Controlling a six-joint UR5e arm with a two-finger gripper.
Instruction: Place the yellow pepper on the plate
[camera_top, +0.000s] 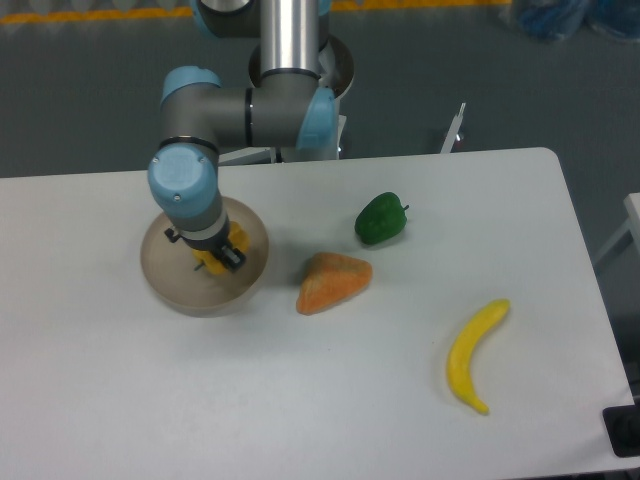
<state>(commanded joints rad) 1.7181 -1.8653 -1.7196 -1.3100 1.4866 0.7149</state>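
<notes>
The yellow pepper (232, 240) shows only as a small yellow-orange patch beside my gripper (214, 255), which is shut on it. Both are over the middle of the beige plate (178, 285) at the table's left. The arm's wrist covers most of the pepper, and I cannot tell whether the pepper touches the plate's surface.
An orange triangular wedge (334, 282) lies just right of the plate. A green pepper (380, 219) sits further right and back. A yellow banana (472, 354) lies near the front right.
</notes>
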